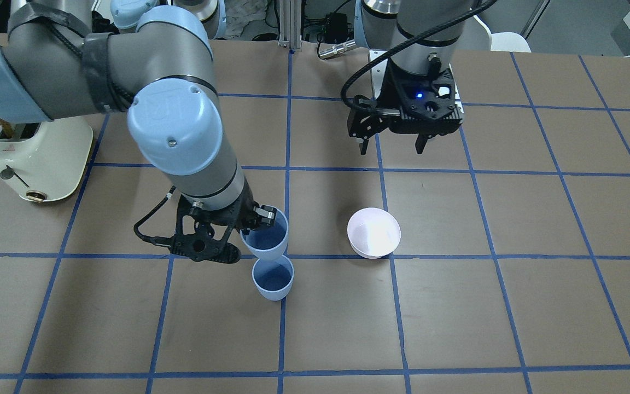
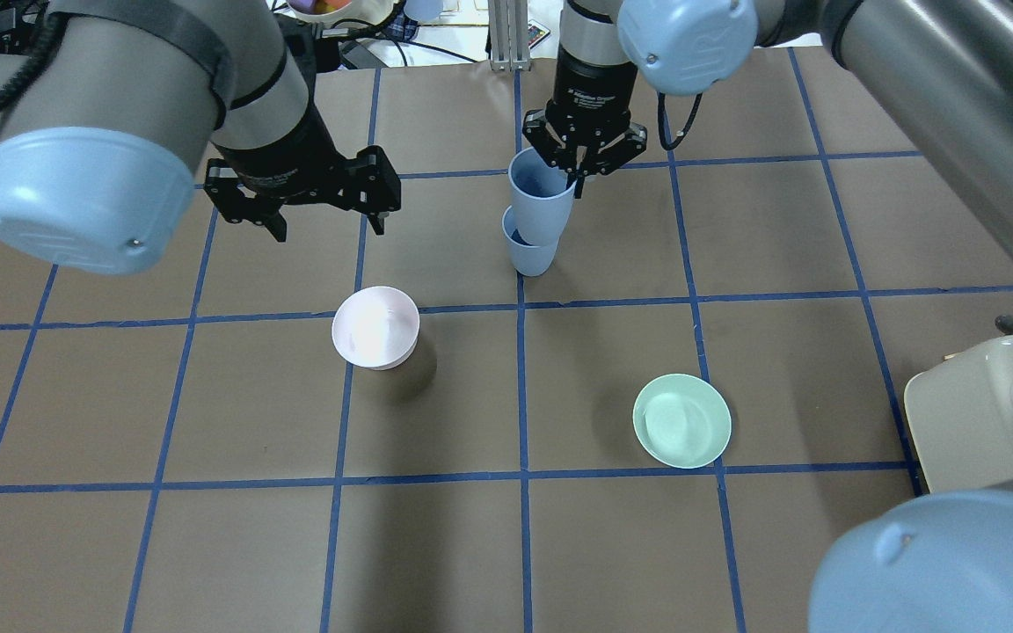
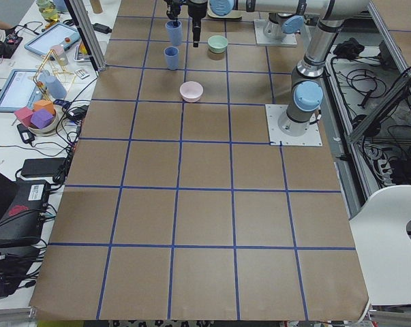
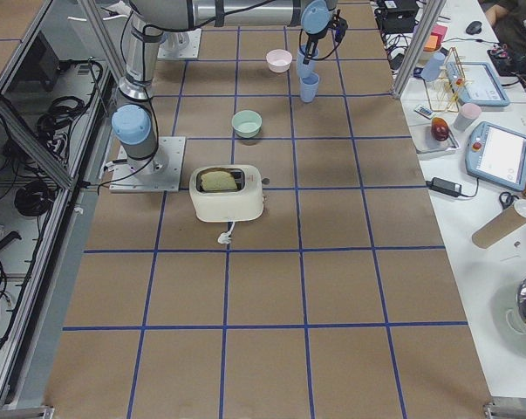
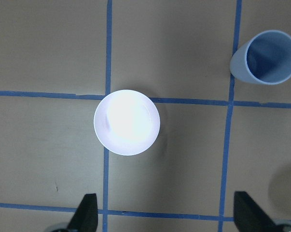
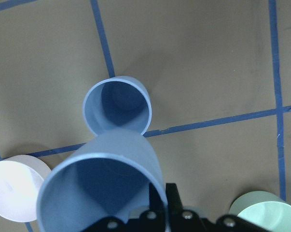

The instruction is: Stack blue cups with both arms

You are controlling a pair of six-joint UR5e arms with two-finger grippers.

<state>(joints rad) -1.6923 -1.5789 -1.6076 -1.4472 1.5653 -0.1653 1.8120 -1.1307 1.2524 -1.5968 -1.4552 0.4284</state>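
One blue cup (image 1: 273,279) stands upright on the table; it also shows in the overhead view (image 2: 528,253) and the right wrist view (image 6: 118,108). My right gripper (image 1: 257,216) is shut on the rim of the second blue cup (image 1: 266,236), one finger inside and one outside. It holds this cup (image 2: 542,198) in the air just above the standing cup, a little toward the robot's side of it. In the right wrist view the held cup (image 6: 102,186) is large and near. My left gripper (image 1: 393,145) is open and empty, hovering above the table near the pink bowl.
A pale pink bowl (image 2: 375,327) sits under my left gripper (image 5: 167,215), left of the cups. A mint-green bowl (image 2: 681,420) sits nearer the robot on the right. A cream toaster (image 2: 990,413) stands at the right edge.
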